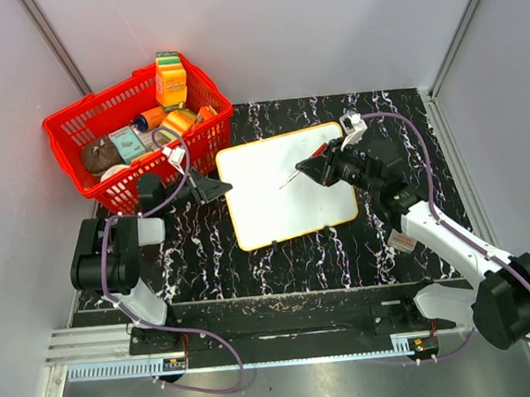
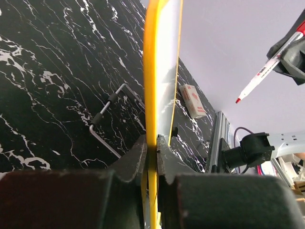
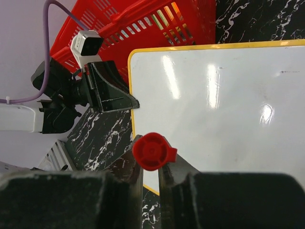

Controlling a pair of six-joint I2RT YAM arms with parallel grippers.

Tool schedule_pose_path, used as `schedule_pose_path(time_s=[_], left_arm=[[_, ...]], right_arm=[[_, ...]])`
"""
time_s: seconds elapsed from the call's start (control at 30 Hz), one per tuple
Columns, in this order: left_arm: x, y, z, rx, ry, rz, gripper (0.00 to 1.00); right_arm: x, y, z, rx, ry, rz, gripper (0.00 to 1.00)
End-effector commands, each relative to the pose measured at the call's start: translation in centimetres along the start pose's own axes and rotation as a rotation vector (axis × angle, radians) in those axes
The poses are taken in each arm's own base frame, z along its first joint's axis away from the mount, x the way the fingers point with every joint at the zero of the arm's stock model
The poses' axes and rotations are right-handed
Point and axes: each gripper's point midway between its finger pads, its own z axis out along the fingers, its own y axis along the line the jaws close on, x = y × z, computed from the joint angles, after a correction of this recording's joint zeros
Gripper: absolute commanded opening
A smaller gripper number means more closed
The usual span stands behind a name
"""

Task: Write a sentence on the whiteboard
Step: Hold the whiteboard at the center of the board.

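- At centre of counter [image 1: 280,262], just right of basket [image 1: 73,132]: whiteboard [image 1: 287,187], lying at a slight slant, its left corner toward the basket. Face blank as far as visible; no sentence to be read anywhere on it.
- Left fingers [image 1: 216,186]: closed tight on the board's left rim, one finger on each side of the yellow edge. Judged a steadying hold, so the board cannot slide under the pen's push.
- Right fingers [image 1: 311,168]: shut on marker [image 1: 291,178], gripped near its red rear end, tip aimed down toward the board's middle. Judged the writing hold, tip brought over the face ready for a first stroke.
- Tip-to-board contact: cannot tell. From above, tip over the white face; from the left wrist, tip seen off to one side of the board's edge, gap unreadable at that angle.
- Beneath the board: wire stand [image 2: 107,112], partly seen from the left wrist, remainder hidden by the board. Probably there to prop it; whether the board rests flat or slightly raised, unclear.
- On counter beside the right arm: small white-and-red block [image 1: 403,240], perhaps an eraser; too small to name for sure.
- Basket contents: cartons, tins and packets in a heap; labels unreadable.
- From the right wrist: marker seen end-on only, red end [image 3: 151,151] hiding barrel and tip. Faint dark speck near the board's far edge; mark or glare, cannot tell.
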Motion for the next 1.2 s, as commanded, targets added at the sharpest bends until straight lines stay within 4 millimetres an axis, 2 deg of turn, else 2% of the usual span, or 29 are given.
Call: schedule_pose_path(time_s=[0.0, 0.17, 0.33, 0.47, 0.6, 0.67, 0.77, 0.8, 0.93, 1.17], left_arm=[[0.1, -1.2, 0.2, 0.055, 0.022, 0.116, 0.01], [1.4, -1.0, 0.9, 0.035, 0.066, 0.135, 0.00], [3.1, -1.2, 1.4, 0.022, 0.110, 0.120, 0.00], [3.3, -1.1, 1.2, -0.007, 0.095, 0.132, 0.00], [3.3, -0.9, 1.1, -0.026, 0.098, 0.140, 0.00], [3.3, -0.9, 1.2, -0.021, 0.101, 0.140, 0.10], [2.7, -1.6, 1.5, 0.021, 0.084, 0.155, 0.30], [2.6, -1.7, 1.5, 0.024, 0.081, 0.160, 0.40], [1.7, -1.7, 1.8, 0.017, 0.070, 0.193, 0.59], [-0.2, -1.9, 2.9, 0.051, 0.059, 0.208, 0.63]], right_arm=[[-3.7, 1.8, 0.8, -0.062, -0.098, -0.088, 0.00], [-4.2, 2.4, 1.5, -0.040, -0.135, -0.157, 0.00], [-3.6, 4.0, 3.0, 0.020, -0.168, -0.272, 0.00], [-4.5, 4.5, 3.6, 0.060, -0.242, -0.295, 0.00], [-4.6, 4.0, 4.3, 0.089, -0.273, -0.312, 0.00], [-4.9, 4.1, 4.5, 0.092, -0.273, -0.312, 0.00], [-4.6, 4.1, 4.6, 0.086, -0.270, -0.311, 0.00], [-4.8, 4.3, 4.4, 0.082, -0.277, -0.311, 0.00], [-4.9, 4.4, 4.0, 0.080, -0.277, -0.313, 0.00], [-5.0, 4.4, 3.4, 0.087, -0.281, -0.315, 0.00]])
